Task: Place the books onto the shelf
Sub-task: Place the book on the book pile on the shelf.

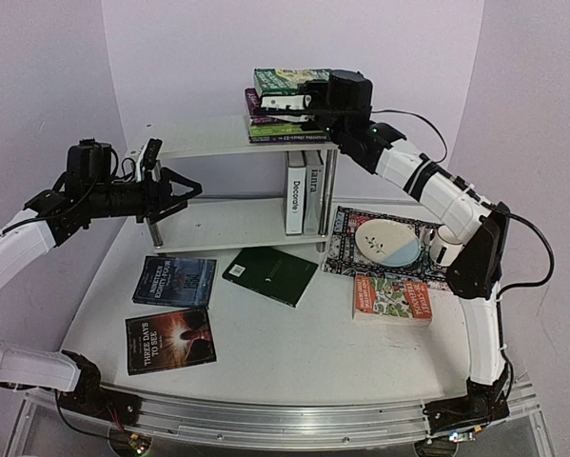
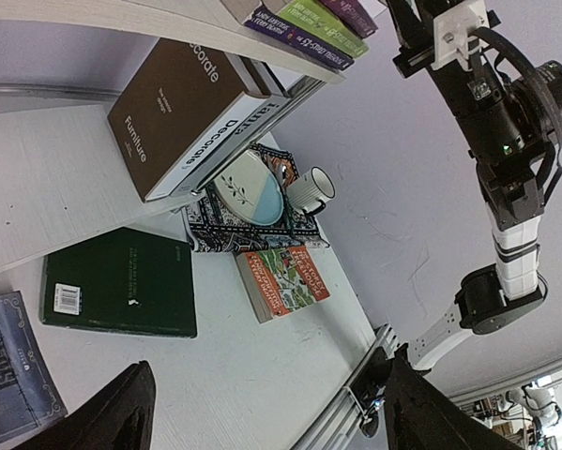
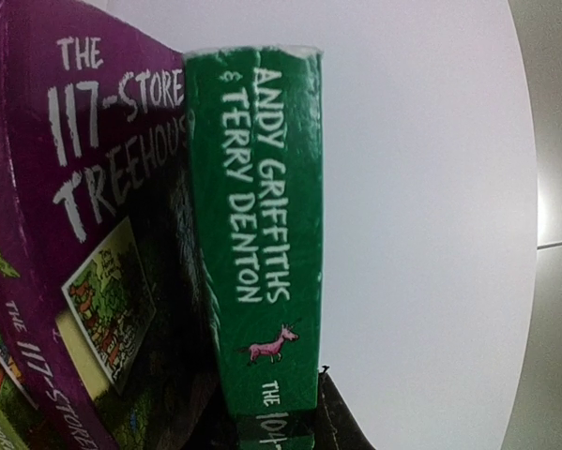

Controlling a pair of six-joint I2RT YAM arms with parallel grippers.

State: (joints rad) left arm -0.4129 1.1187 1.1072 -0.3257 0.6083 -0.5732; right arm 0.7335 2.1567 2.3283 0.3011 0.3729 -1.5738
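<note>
My right gripper is shut on a green Treehouse book, held over the stack of books on the shelf's top board. In the right wrist view the green spine runs between my fingers, close against a purple Treehouse book. "Decorate" and the grey book stand upright on the lower board. On the table lie a dark green book, two dark books and an orange Treehouse book. My left gripper hangs open and empty by the shelf's left leg.
A black patterned mat right of the shelf carries a plate and a mug. The left wrist view shows the mat, the plate, the mug and the orange book. A metal rail edges the table's near side.
</note>
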